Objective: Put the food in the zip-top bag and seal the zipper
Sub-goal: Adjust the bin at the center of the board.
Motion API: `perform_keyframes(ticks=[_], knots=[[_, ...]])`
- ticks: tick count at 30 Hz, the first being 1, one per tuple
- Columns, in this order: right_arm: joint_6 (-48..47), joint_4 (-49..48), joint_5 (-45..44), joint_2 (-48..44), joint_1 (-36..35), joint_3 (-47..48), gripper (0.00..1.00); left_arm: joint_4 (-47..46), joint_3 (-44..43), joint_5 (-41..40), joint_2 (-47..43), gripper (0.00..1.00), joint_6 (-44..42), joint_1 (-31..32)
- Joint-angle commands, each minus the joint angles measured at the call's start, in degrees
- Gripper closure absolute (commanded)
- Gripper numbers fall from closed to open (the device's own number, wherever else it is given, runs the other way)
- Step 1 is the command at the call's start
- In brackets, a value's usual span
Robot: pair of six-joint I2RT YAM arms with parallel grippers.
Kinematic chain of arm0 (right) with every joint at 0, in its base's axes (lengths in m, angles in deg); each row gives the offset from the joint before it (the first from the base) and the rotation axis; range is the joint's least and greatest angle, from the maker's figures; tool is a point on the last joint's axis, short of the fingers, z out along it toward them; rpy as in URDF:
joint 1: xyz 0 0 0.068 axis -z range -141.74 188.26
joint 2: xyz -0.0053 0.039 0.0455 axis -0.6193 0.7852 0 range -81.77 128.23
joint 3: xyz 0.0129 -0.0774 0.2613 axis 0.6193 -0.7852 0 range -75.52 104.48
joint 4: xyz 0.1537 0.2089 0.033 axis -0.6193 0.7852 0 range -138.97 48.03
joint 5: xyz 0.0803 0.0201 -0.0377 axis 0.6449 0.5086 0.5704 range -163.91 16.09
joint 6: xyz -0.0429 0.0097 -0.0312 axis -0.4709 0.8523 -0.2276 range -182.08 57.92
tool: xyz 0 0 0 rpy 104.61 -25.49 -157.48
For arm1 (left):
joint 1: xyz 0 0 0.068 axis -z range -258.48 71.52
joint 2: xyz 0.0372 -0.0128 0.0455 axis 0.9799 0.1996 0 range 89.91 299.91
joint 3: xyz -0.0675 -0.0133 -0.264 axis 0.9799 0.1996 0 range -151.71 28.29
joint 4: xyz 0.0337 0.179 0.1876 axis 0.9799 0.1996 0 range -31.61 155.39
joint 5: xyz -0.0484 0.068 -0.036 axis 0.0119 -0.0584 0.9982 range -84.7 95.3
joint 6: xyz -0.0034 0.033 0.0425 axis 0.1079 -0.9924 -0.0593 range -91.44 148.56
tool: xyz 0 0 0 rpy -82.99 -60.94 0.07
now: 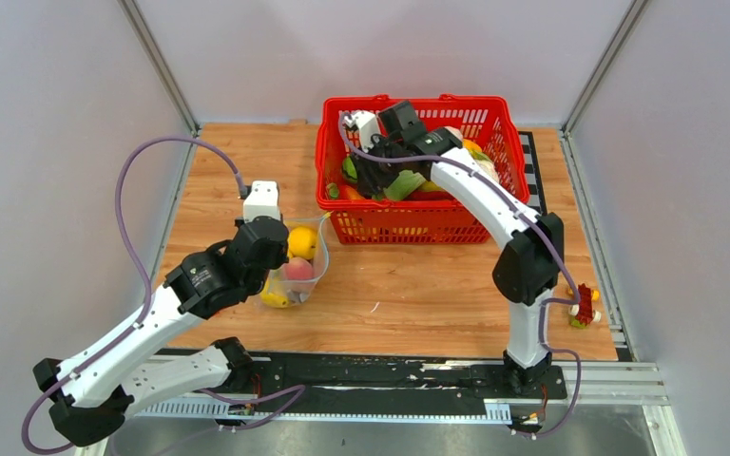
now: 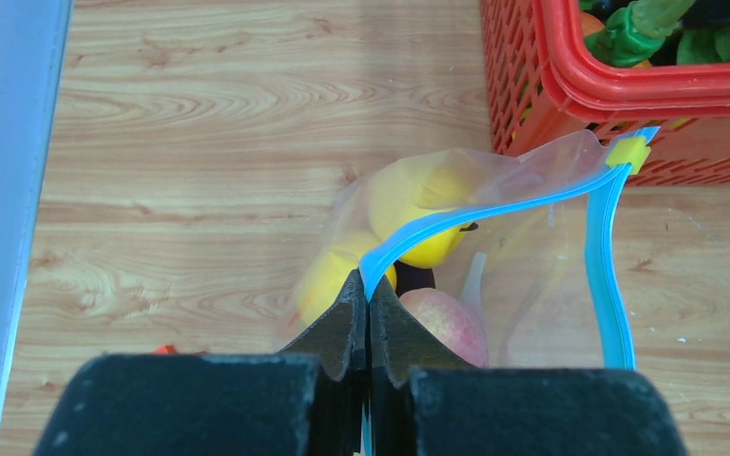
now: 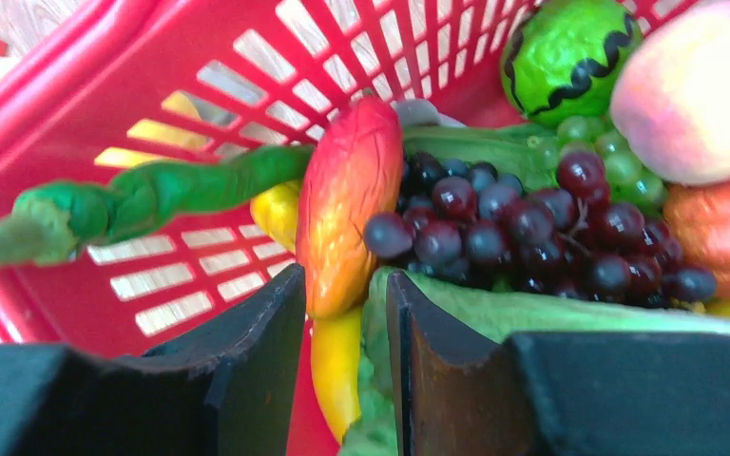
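Note:
The clear zip-top bag (image 1: 310,273) is held up by its rim over the wooden table with its mouth open. It holds a yellow round fruit (image 2: 418,195), a pinkish peach (image 2: 449,321) and another yellow piece (image 2: 328,275). My left gripper (image 2: 369,285) is shut on the teal zipper strip (image 2: 494,204), which has a yellow slider (image 2: 629,150) at its far end. My right gripper (image 3: 344,277) is down inside the red basket (image 1: 409,228). Its jaws stand partly apart round the lower end of an orange carrot-like piece (image 3: 352,190), with a yellow piece (image 3: 337,366) underneath.
The basket (image 3: 76,114) also holds dark grapes (image 3: 523,228), a peach (image 3: 694,90), a green round fruit (image 3: 566,47) and a green leafy vegetable (image 3: 551,313). A small red-yellow toy (image 1: 585,306) sits at the table's right edge. Grey walls enclose three sides.

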State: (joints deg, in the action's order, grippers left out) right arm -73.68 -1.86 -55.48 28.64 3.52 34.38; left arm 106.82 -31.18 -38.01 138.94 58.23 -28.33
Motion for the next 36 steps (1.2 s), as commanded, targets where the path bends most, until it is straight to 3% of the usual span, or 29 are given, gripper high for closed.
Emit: perform_keyframes(ticks=[1, 5, 8, 12, 18, 20, 24, 29, 36], knots=[[1.13, 3.85, 4.55, 3.53, -0.31, 7.87, 0.64, -3.87, -0.06, 1.16, -1.42, 1.00, -0.49, -0.23], [0.94, 1.17, 0.19, 0.11, -0.27, 4.37, 0.66, -4.88, 0.76, 2.88, -2.22, 1.00, -1.52, -0.23], [3.14, -5.44, -5.40, -7.98, 0.38, -1.41, 0.65, -6.83, 1.05, 5.41, -2.09, 1.00, -3.01, -0.27], [1.47, -16.29, 1.20, -21.69, 0.55, -14.37, 0.58, -8.22, 0.92, 6.38, -1.32, 1.00, -4.11, -0.23], [-0.20, -13.98, 22.06, -32.74, -0.35, -23.11, 0.56, -8.23, 0.46, 5.28, -0.29, 1.00, -4.64, -0.24], [0.24, -14.97, 24.77, -34.89, -2.48, -26.96, 0.56, -8.22, 0.51, 4.71, -0.21, 1.00, -4.44, -0.23], [-0.46, -14.05, 20.74, -33.71, -7.44, -29.69, 0.56, -7.62, 0.25, 3.84, -0.08, 1.00, -3.76, -0.23], [-0.47, -10.62, 10.44, -24.90, -9.94, -24.17, 0.60, -5.09, -0.69, 2.71, -0.93, 1.00, -3.17, -0.23], [-1.18, -14.25, -0.72, -15.69, -10.00, -17.40, 0.62, -2.43, -1.15, 1.24, -3.68, 1.00, -2.59, -0.23]])
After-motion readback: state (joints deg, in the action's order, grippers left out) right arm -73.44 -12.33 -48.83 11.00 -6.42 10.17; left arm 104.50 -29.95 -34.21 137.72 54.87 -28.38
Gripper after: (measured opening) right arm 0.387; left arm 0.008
